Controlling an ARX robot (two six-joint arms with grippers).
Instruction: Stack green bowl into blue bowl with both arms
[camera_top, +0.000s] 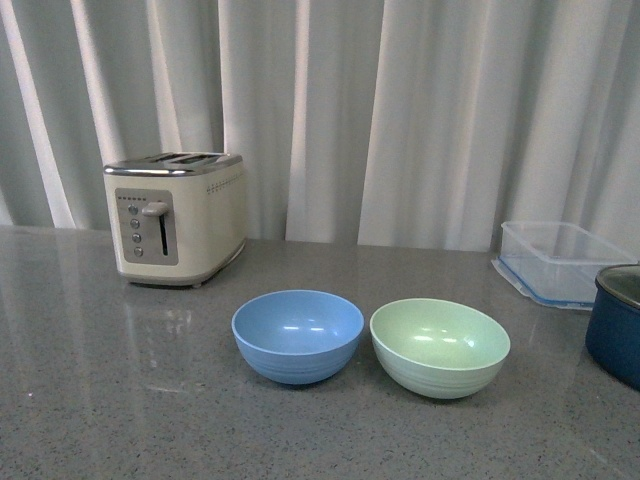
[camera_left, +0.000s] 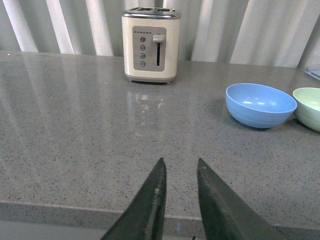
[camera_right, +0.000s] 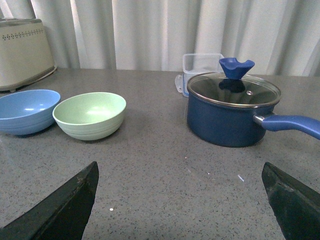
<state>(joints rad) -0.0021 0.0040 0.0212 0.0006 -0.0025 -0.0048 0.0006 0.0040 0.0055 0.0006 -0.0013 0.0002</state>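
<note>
- The pale mint-green round matte bowl (camera_top: 440, 347) is sitting upright on the grey speckled counter (camera_top: 120, 400), just beside the light sky-blue round matte bowl (camera_top: 297, 335) and not inside it.
- The left gripper (camera_left: 180, 161) is holding its fingers slightly parted, gripping nothing.
- The right gripper (camera_right: 179, 167) is spreading its fingers wide, empty.
- Stacking is seemingly not begun: grasping, lifting and nesting are all remaining.

The navy pot (camera_top: 615, 325) runs off the front view's edge; behind the pot, the clear container (camera_right: 197, 64) sits half hidden. Left wrist view crops the green bowl (camera_left: 309, 107); toaster (camera_left: 151, 45) markings unreadable.
</note>
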